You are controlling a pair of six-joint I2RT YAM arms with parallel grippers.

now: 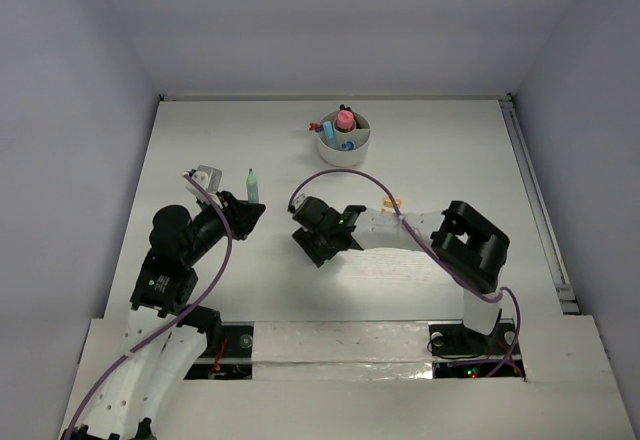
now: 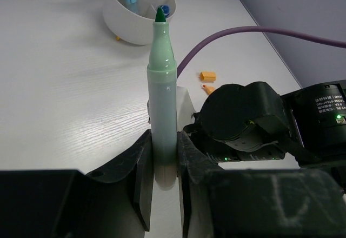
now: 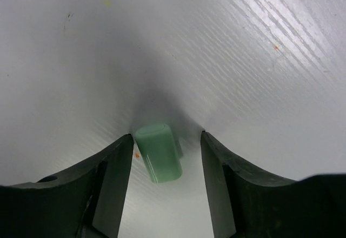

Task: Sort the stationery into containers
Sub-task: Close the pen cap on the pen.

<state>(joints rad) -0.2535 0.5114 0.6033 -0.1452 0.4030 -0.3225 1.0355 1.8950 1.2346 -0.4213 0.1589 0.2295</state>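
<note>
My left gripper (image 2: pixel 165 140) is shut on a pale green marker (image 2: pixel 163 86), gripping its lower barrel. The marker stands upright with its dark green tip bare, and it also shows in the top view as the marker (image 1: pixel 253 185) at the left gripper (image 1: pixel 248 215). My right gripper (image 3: pixel 166 140) is open and reaches down to the table, one finger on each side of a short green cap (image 3: pixel 158 152) lying there. The cap is close to the left finger (image 3: pixel 116 162), with a gap to the right one. The white divided cup (image 1: pixel 343 140) at the back holds pink, blue and red stationery.
A small orange piece (image 1: pixel 392 203) lies beside the right arm; in the left wrist view the orange piece (image 2: pixel 207 76) and another stub (image 2: pixel 208 89) lie near each other. The right arm's wrist (image 2: pixel 243 119) sits close to the right of my left gripper. A purple cable (image 2: pixel 259 32) arches above.
</note>
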